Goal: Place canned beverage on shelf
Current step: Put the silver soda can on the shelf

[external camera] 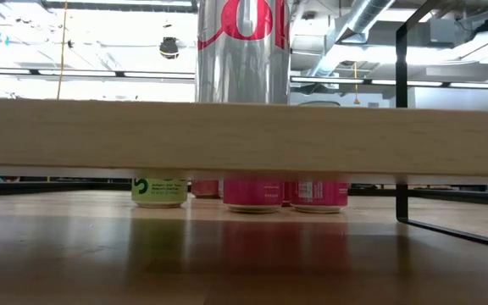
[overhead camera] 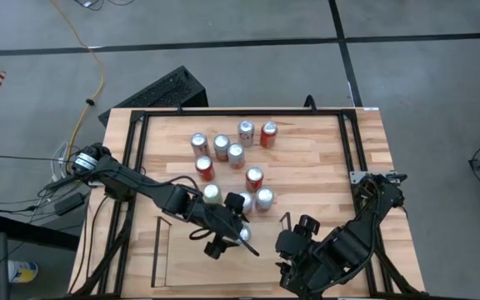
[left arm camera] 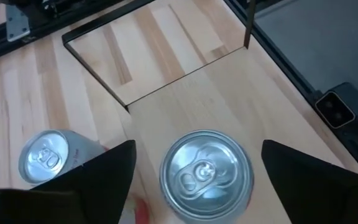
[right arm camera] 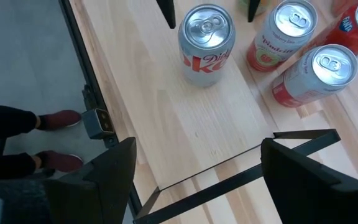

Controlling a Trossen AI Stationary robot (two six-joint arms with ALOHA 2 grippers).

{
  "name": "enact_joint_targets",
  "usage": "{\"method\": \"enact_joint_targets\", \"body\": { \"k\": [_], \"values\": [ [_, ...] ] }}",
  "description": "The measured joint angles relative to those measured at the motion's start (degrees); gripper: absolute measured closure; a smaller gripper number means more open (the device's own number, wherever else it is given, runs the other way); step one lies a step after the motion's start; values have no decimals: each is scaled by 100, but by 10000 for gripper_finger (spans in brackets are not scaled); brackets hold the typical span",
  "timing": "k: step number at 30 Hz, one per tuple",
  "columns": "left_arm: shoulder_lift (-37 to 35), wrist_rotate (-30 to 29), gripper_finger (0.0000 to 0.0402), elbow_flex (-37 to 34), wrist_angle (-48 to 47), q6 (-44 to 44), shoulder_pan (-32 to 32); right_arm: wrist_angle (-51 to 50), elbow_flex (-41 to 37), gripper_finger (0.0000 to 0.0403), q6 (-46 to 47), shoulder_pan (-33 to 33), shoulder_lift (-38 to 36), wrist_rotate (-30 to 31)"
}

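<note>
A silver Diet Coke can (right arm camera: pixel 207 43) stands upright on its base on the shelf's light wood plank (right arm camera: pixel 185 118). The low view shows the can (external camera: pixel 242 51) on top of the plank (external camera: pixel 244 135). My left gripper (overhead camera: pixel 238 239) is open around it. Its two fingers (left arm camera: pixel 104 180) stand on either side of the can's top (left arm camera: pixel 207 174), with bare wood showing in both gaps. My right gripper (right arm camera: pixel 207 180) hangs open above the plank, near the table's front right, with nothing between its fingers.
Several more cans (overhead camera: pixel 232 154) stand grouped on the table behind the shelf, the nearest (left arm camera: pixel 48 155) just beside my left gripper. Thin black rails (external camera: pixel 401 127) edge the shelf. A larger black frame (overhead camera: pixel 352 142) rings the tabletop. A person's shoes (right arm camera: pixel 55 118) show on the floor beside the table.
</note>
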Motion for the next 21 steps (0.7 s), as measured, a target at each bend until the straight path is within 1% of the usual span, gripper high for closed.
{"method": "enact_joint_targets", "body": {
  "k": [2,6,10,15,21],
  "values": [
    [0,56,63,0,-24,-56,5,0,0,88,0,0,0,0],
    [57,418,64,4,-122,-240,84,0,0,88,0,-2,0,0],
    [93,455,65,0,-151,-352,140,2,2,88,2,-2,0,19],
    [83,302,65,7,-120,-205,153,0,2,88,2,-2,0,33],
    [182,401,65,6,-174,-335,153,2,2,88,2,-2,0,95]
  ]
}}
